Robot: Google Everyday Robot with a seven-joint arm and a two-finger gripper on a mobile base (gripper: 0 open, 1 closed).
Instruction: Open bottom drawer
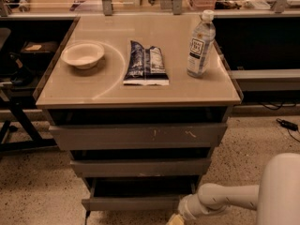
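Observation:
The bottom drawer (136,203) is the lowest and narrowest grey front of the cabinet. It stands pulled out a little, with a dark gap of its inside showing behind the front. My gripper (174,219) is at the bottom edge of the view, just below the right end of that drawer front, and is partly cut off. My white arm (225,198) reaches in from the lower right. The middle drawer (140,167) and the scratched top drawer (138,136) sit above it.
On the cabinet top stand a white bowl (83,54), a dark snack bag (146,63) and a water bottle (200,43). A black table frame (18,121) stands at the left. A cable (286,124) lies on the speckled floor at the right.

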